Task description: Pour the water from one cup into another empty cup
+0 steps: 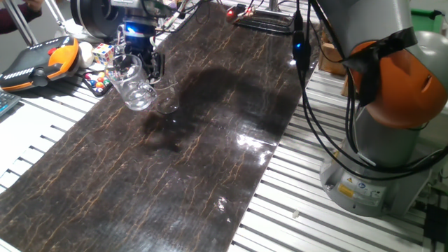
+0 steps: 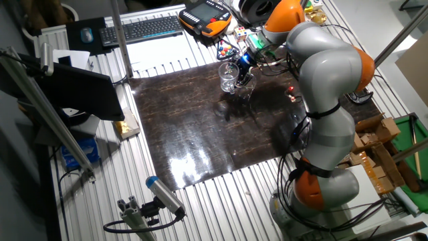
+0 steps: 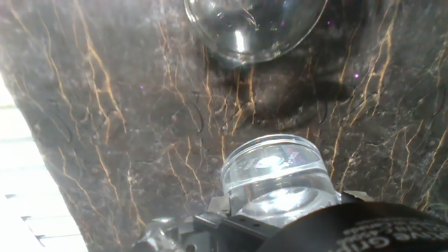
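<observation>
My gripper (image 1: pixel 140 61) is shut on the larger clear glass cup (image 1: pixel 133 82) and holds it tilted above the dark mat (image 1: pixel 196 161), mouth leaning away from the smaller clear cup (image 1: pixel 166 102). The smaller cup stands upright on the mat just right of the held cup. The other fixed view shows the gripper (image 2: pixel 245 63), the held cup (image 2: pixel 229 77) and the smaller cup (image 2: pixel 245 92). In the hand view one glass (image 3: pixel 276 178) sits close against my hand at the bottom and another glass (image 3: pixel 252 28) lies at the top edge. I cannot make out the water.
An orange and black teach pendant (image 1: pixel 38 61) and small colourful toys (image 1: pixel 101 52) lie left of the mat. Cables (image 1: pixel 308 84) hang at the mat's right edge by the robot base (image 1: pixel 381 140). A keyboard (image 2: pixel 140 28) and a black monitor (image 2: pixel 80 94) stand further off.
</observation>
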{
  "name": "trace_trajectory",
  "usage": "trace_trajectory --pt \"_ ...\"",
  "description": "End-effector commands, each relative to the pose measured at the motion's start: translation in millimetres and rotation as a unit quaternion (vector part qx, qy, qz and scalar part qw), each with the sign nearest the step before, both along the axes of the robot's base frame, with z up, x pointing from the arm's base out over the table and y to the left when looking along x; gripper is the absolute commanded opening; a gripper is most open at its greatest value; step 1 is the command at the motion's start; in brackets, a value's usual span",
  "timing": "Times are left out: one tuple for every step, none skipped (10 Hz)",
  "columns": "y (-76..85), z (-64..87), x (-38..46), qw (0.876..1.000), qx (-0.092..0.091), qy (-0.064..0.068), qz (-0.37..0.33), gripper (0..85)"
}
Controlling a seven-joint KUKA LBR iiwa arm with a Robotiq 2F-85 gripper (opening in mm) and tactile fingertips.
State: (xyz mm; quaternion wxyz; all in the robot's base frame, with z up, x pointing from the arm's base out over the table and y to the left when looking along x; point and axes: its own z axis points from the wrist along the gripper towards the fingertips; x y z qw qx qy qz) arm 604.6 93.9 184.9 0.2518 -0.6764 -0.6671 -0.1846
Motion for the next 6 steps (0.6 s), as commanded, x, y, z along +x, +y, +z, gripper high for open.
trace_trajectory --pt "-4.6 1.6 0.1 1.000 0.001 0.001 -0.002 0.7" --pt "-9.5 3.2 0.6 1.000 0.001 0.002 -0.003 0.7" --pt "-14.9 5.2 1.1 1.000 0.000 0.004 -0.006 0.7" --pt "-20.8 6.9 1.3 1.000 0.000 0.004 -0.008 0.7" --pt "-26.2 7.3 0.8 1.000 0.001 0.004 -0.008 0.7" --pt "-31.8 6.8 -0.3 1.000 0.000 0.002 -0.008 0.7"
